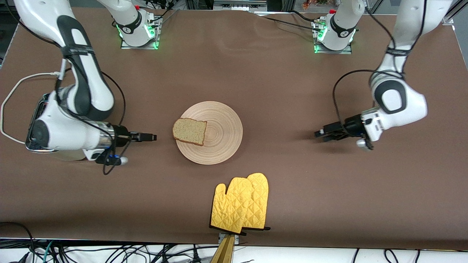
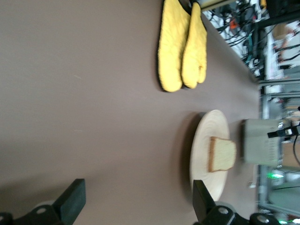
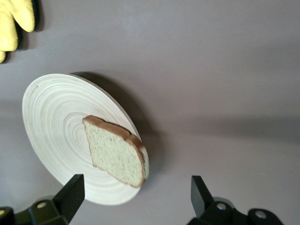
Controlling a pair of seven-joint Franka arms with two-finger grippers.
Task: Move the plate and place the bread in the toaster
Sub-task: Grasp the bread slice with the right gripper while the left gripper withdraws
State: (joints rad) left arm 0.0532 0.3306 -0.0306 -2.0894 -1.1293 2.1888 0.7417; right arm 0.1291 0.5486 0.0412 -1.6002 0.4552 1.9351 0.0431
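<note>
Right gripper (image 1: 151,137) sits well above the desk (image 1: 292,91), jaws spread wide and empty, pointing at the bread (image 1: 189,131) from the right arm's end. That slice lies on the plate (image 1: 219,142), overhanging the rim on the side facing this gripper. Left gripper (image 1: 320,133) hangs over bare desk toward the left arm's end, well apart from the plate, jaws wide too, nothing held.

The toaster (image 1: 36,120) stands under the right arm's bulk, mostly hidden, only a chrome edge and white cord showing.

Progress? The plate lies mid-desk; whether that is its final spot I cannot tell. The bread job is plainly undone: slice on the plate, not in a slot.

Room to move: open desk between each gripper and the plate. The oven mitts (image 1: 241,204) lie nearer the camera than the plate, clear of that line. The tight spot looks like the toaster, crowded by the right arm itself.
</note>
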